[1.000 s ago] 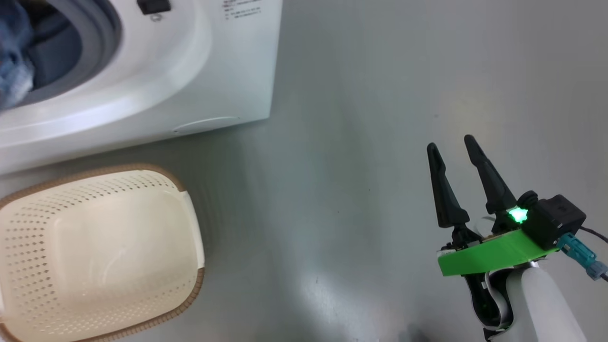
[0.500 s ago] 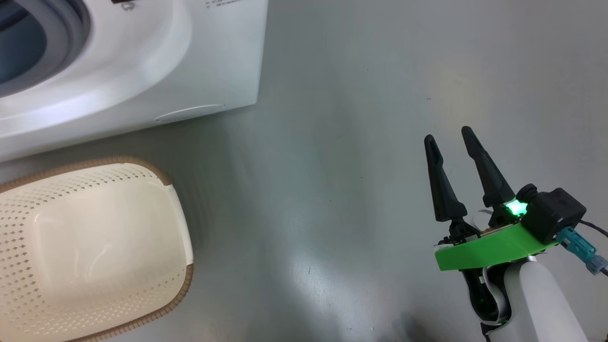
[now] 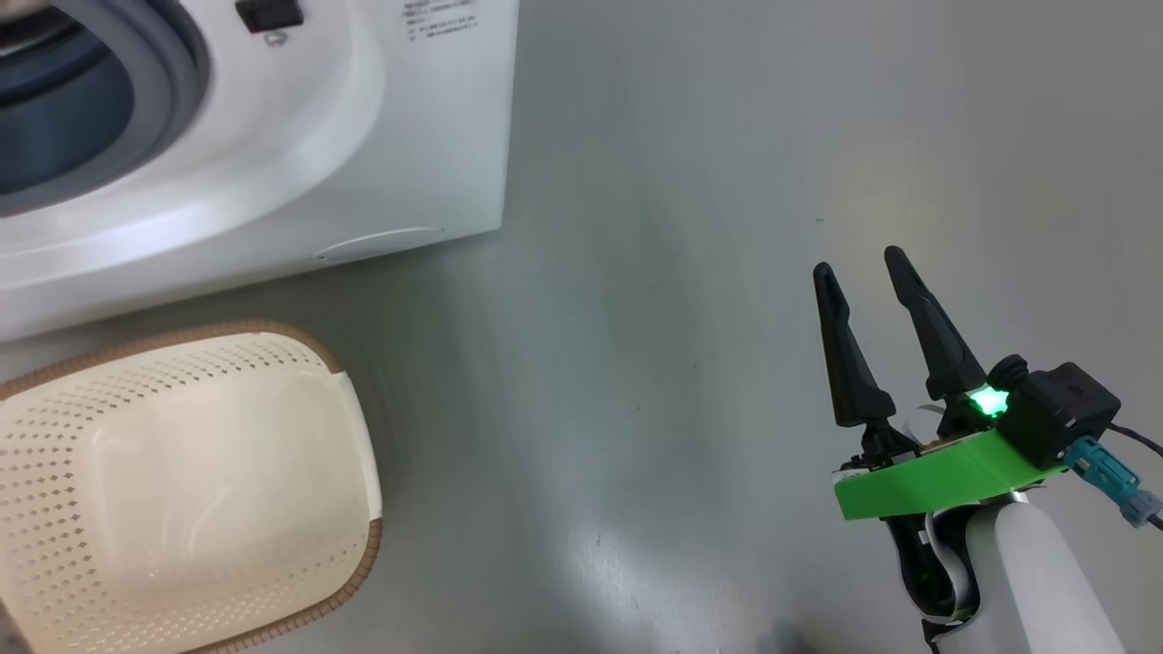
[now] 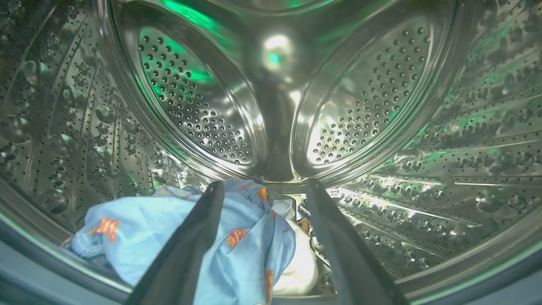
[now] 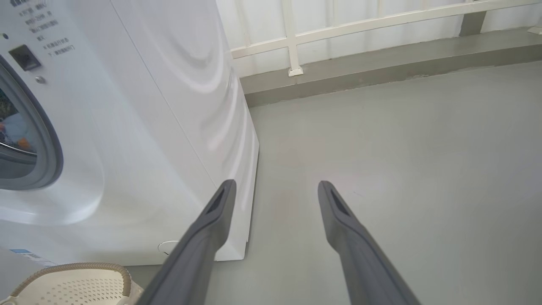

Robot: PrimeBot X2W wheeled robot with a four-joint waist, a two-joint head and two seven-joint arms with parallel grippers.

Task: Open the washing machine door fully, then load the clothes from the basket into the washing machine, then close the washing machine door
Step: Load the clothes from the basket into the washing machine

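Head view: the washing machine (image 3: 300, 136), white, is recorded at upper left, its grey-blue gasket (image 3: 186, 86) exposed. The basket (image 3: 182, 363) (cream, perforated, brown-rimmed) is stood on the grey floor (image 3: 654, 272) just in front of it, its bare bottom in view. The right gripper (image 3: 859, 261) is held above the floor at lower right, well apart from both, jaws parted and gripping nothing. Left wrist view: the left gripper (image 4: 266, 183) is placed inside the steel drum (image 4: 381, 106), jaws set wide. The clothes (image 4: 139, 224) are heaped on the drum bottom beneath them, the light blue printed garment over a cream one (image 4: 300, 267); contact cannot be told. Right wrist view: the machine's front and side are seen at left, the basket's rim at lower left, a white railing (image 5: 292, 38) beyond.
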